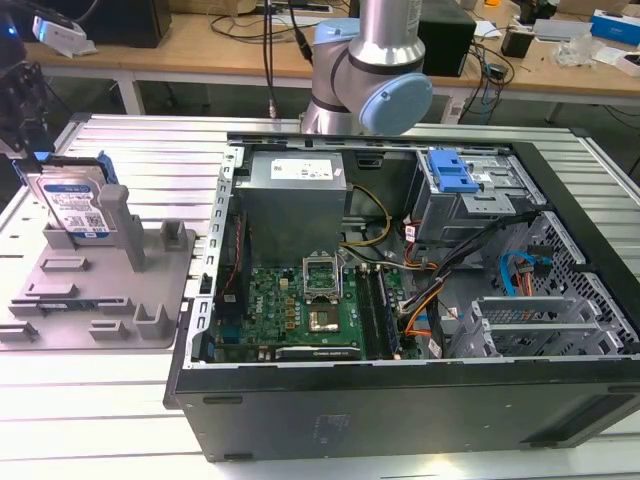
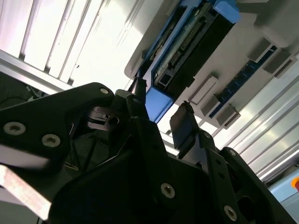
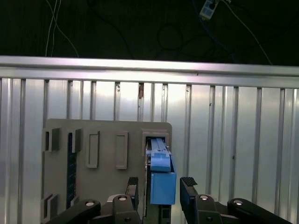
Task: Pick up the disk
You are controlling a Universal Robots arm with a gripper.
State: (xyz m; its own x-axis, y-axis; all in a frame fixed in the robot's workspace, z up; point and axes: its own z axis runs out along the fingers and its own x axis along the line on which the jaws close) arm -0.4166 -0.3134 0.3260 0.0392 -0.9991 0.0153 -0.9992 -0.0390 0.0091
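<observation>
While the disk (image 3: pixel 161 163) stands upright in the fixture (image 3: pixel 107 135), the open pincer (image 3: pixel 161 185) straddles its blue end, gripping nothing.

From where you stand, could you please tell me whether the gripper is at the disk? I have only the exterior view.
Observer: Yes. In the first wrist view the gripper is open, with its fingers on either side of the blue end of the disk.
Operator: Thank you. Are the fingers touching it?
Observer: Not in that view: a narrow gap shows on each side.
Operator: Is it centred between them?
Observer: No, the disk sits nearer one finger than the other.
</observation>
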